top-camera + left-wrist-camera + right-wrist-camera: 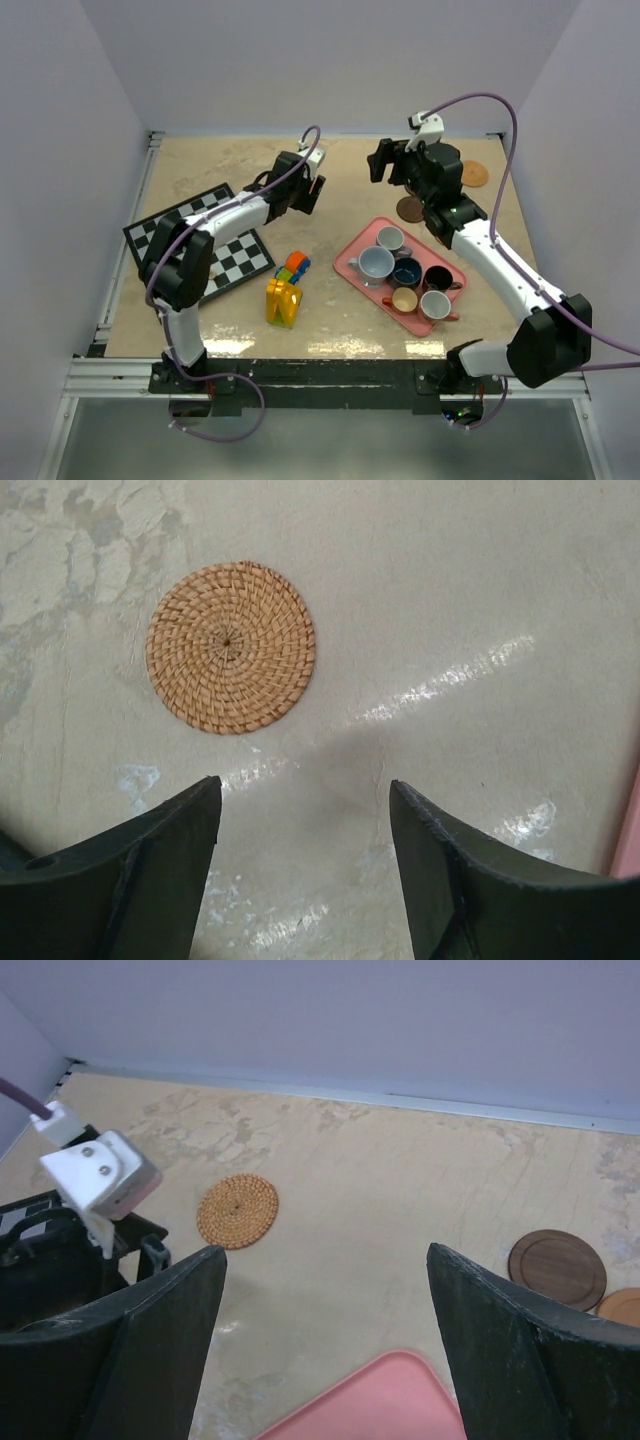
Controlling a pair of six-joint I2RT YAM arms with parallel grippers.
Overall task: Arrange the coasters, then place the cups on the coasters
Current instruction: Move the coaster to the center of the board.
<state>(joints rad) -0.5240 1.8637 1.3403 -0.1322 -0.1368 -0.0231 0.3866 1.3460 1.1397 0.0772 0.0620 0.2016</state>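
Beige, mottled tabletop (200,165) carries everything you need. Your left end effector (305,785) hovers open with nothing between its jaws, just short of a woven coaster (230,647). Your right end effector (325,1252) is likewise spread wide and empty. A dark brown coaster (557,1268) and a tan coaster (622,1307) lie near each other, far right. All six cups (405,272) sit on the pink tray (347,262).

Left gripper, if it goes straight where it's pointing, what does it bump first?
Probably the round woven orange-tan coaster, or the bare beige tabletop just before it. The left gripper points down, jaws apart and empty, with the coaster lying ahead; depth is hard to judge.
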